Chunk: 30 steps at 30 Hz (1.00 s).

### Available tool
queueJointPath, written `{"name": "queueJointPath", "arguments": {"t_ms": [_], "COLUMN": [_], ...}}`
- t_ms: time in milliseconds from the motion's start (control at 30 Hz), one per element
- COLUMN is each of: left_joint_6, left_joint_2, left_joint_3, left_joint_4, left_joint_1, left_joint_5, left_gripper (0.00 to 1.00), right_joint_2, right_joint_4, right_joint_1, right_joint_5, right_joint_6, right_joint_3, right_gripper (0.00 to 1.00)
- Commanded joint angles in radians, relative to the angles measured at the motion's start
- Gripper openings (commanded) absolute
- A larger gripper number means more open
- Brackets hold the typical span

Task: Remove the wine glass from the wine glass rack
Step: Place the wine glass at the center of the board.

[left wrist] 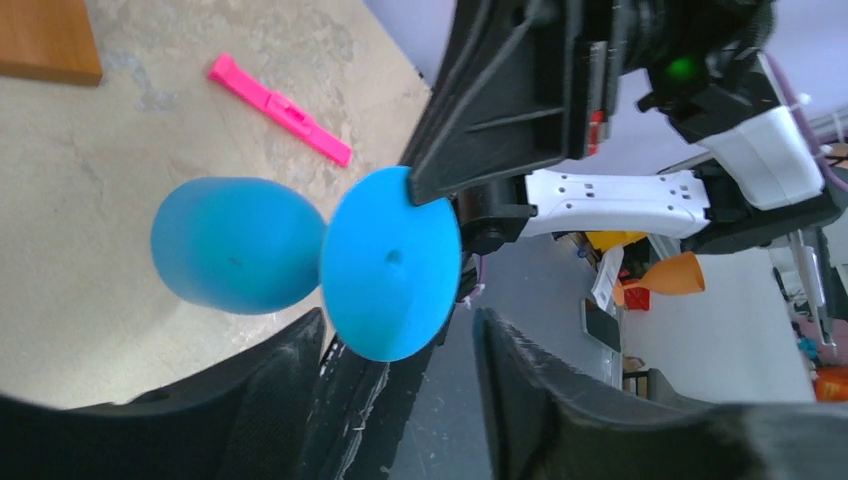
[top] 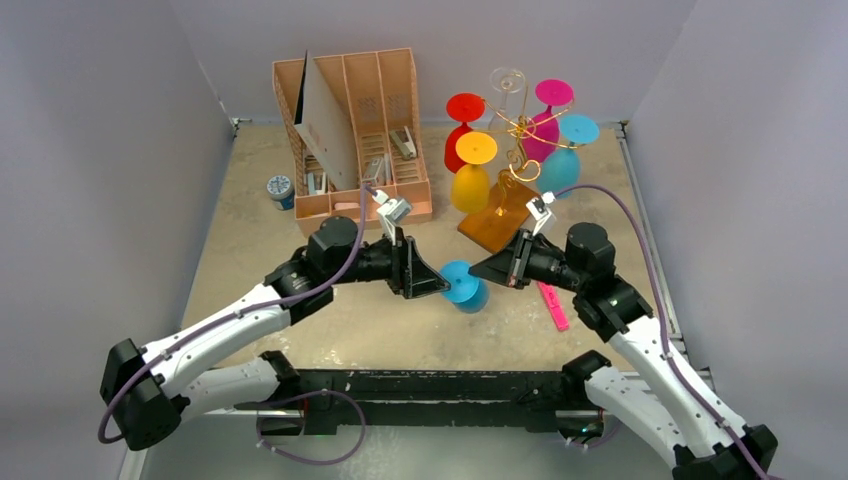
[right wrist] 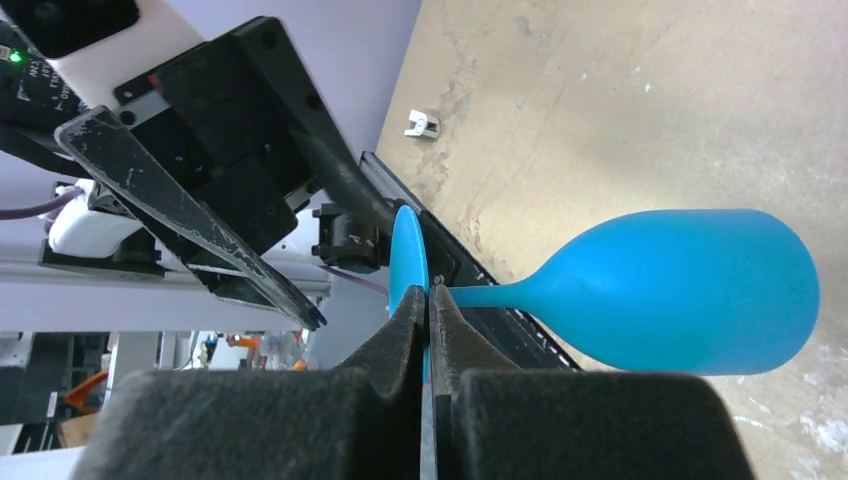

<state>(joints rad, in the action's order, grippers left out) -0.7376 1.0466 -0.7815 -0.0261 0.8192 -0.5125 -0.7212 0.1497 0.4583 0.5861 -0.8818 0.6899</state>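
Though not yet set down anywhere, found the wine glass (top: 463, 287), a blue one, already off the wine glass rack (top: 512, 140) and held upside down high over the table (top: 250, 240), near the front of the rack's wooden base and apart from it. Saw the right gripper (right wrist: 428, 300) pinched tight on the rim of the round foot, with stem and bowl hanging down below the fingertips. Saw the left gripper (left wrist: 400, 335) facing it from the other side, fingers (left wrist: 280, 390) spread about half wide with the foot's disc between them. Could not tell of any touch between pads and disc, and made out no clamp there. Counted five more on the gold wire, feet up: a red glass (top: 465, 108), a yellow glass (top: 472, 185), a magenta glass (top: 545, 135), a pale blue glass (top: 560, 165) and a clear glass (top: 508, 80). Judged the main step done, namely the lift from the rack. Judged as left, at most, a handover to the left side or a placing on the table, then a release. Noted a pink tool (top: 552, 305) on the table under the right wrist and a slotted organiser (top: 350, 120) at the back left, neither in the way
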Motion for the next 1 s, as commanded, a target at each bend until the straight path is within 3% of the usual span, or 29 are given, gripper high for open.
{"name": "queueJointPath", "arguments": {"t_ms": [0, 100, 233, 333, 467, 533, 567, 700, 767, 967], "left_joint_6": [-0.004, -0.016, -0.031, -0.027, -0.017, -0.011, -0.006, 0.014, 0.018, 0.039], "left_joint_2": [-0.060, -0.063, -0.054, -0.048, -0.056, -0.062, -0.067, -0.101, -0.124, -0.172], "left_joint_3": [0.004, 0.025, 0.042, 0.041, 0.044, 0.044, 0.044, 0.043, 0.048, 0.051], "left_joint_4": [-0.052, -0.073, -0.107, -0.107, -0.102, -0.100, -0.101, -0.084, -0.079, -0.057], "left_joint_1": [0.001, 0.001, 0.002, 0.001, 0.002, 0.002, 0.001, 0.002, 0.001, 0.001], "left_joint_5": [-0.022, -0.055, -0.078, -0.084, -0.078, -0.073, -0.072, -0.061, -0.049, -0.009], "left_gripper": [0.49, 0.46, 0.27, 0.21, 0.00, 0.00, 0.00, 0.00, 0.00, 0.00], "right_joint_2": [-0.020, -0.024, -0.041, -0.029, -0.021, -0.029, -0.034, -0.050, -0.048, -0.040], "right_joint_4": [-0.120, -0.145, -0.200, -0.200, -0.232, -0.252, -0.257, -0.253, -0.223, -0.180], "right_joint_1": [0.034, 0.040, 0.049, 0.048, 0.050, 0.051, 0.051, 0.054, 0.057, 0.072], "right_joint_5": [0.002, 0.028, 0.061, 0.060, 0.073, 0.103, 0.121, 0.200, 0.221, 0.278], "right_joint_6": [0.041, 0.044, 0.036, 0.046, 0.036, 0.033, 0.032, 0.060, 0.090, 0.131], "right_joint_3": [0.041, 0.039, 0.030, 0.021, 0.003, 0.002, 0.004, 0.017, 0.024, 0.022], "right_gripper": [0.00, 0.00, 0.00, 0.00, 0.00, 0.00, 0.04, 0.42, 0.52, 0.53]}}
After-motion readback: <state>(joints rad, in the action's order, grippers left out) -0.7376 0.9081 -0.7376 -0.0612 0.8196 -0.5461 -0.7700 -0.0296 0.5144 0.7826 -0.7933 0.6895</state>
